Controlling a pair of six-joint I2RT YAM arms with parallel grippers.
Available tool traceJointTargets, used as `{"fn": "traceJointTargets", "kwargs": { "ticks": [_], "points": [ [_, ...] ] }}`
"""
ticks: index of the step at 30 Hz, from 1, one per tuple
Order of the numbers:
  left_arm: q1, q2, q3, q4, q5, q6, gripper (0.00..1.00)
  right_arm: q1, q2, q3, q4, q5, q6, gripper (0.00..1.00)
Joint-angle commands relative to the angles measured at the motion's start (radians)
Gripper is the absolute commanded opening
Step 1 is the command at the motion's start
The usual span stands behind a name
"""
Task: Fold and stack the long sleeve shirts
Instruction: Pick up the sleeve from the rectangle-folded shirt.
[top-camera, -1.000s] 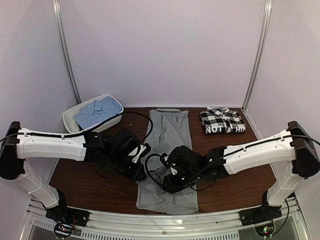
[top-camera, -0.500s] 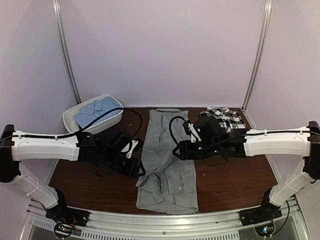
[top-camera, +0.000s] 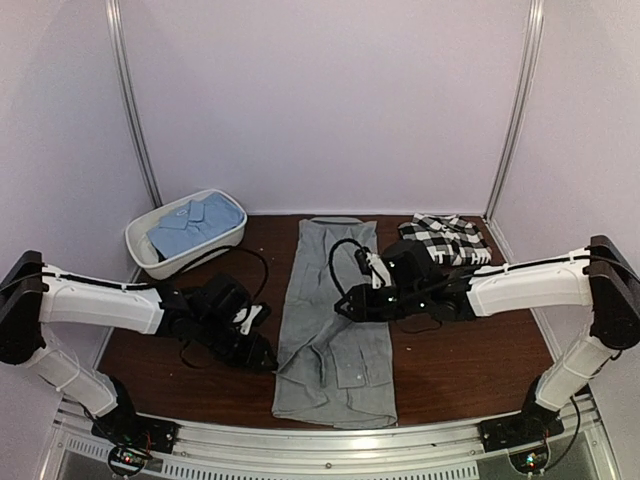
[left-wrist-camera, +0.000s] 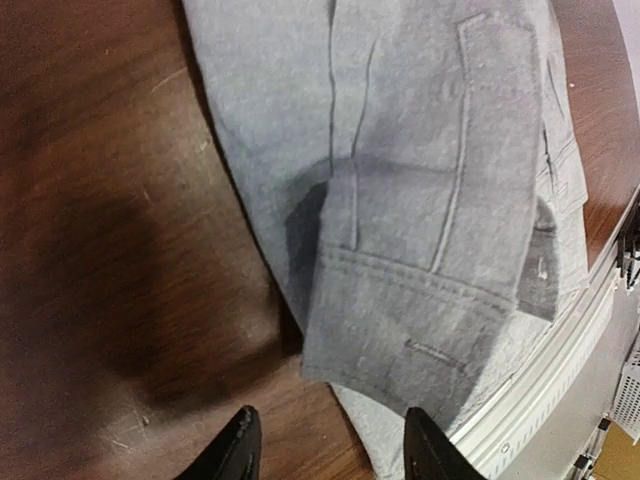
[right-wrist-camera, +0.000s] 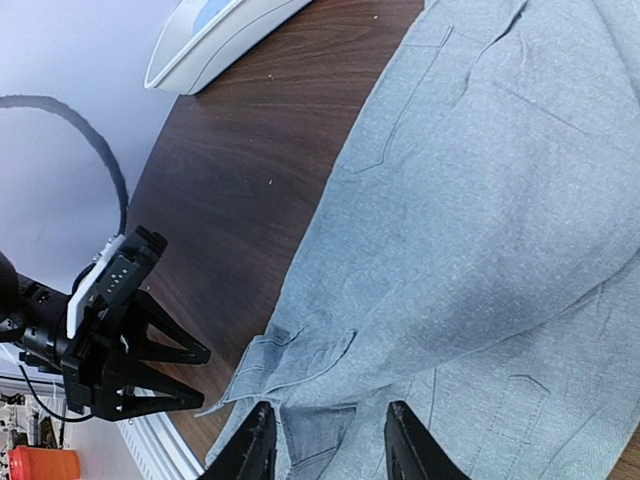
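Left wrist: the grey shirt (left-wrist-camera: 420, 200) cuff lies just beyond the left gripper (left-wrist-camera: 330, 432) (spread, empty).

A dark brown wooden table (top-camera: 470, 360) stands inside a small booth. Behind the table rises a plain, pale lilac back wall (top-camera: 320, 100). A matching left wall (top-camera: 50, 120) and right wall (top-camera: 590, 120) close in on either side of the table. From each far corner of the table a thin silver metal strip (top-camera: 133, 110) runs upward where the walls meet. A ribbed metal rail (top-camera: 320, 440) lies along the table's near edge. The light is soft and even. Up close, the tabletop shows wood grain and fine pale scratches.
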Motion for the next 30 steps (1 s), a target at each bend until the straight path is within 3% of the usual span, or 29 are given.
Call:
{"fn": "traceJointTargets", "kwargs": {
  "ticks": [1,13,23,30],
  "points": [
    [0.002,-0.009,-0.051,0.099,0.052,-0.062,0.50,0.028,0.036,0.050,0.070,-0.037,-0.032,0.39],
    [0.003,0.064,-0.073,0.248,0.076,-0.118,0.45,0.041,0.141,0.152,0.057,-0.006,-0.093,0.37],
    [0.002,0.081,-0.077,0.238,0.070,-0.116,0.28,0.026,0.185,0.153,0.067,0.013,-0.098,0.37],
    [0.002,0.056,-0.074,0.248,0.092,-0.125,0.04,0.014,0.215,0.144,0.073,0.022,-0.100,0.36]
  ]
}}
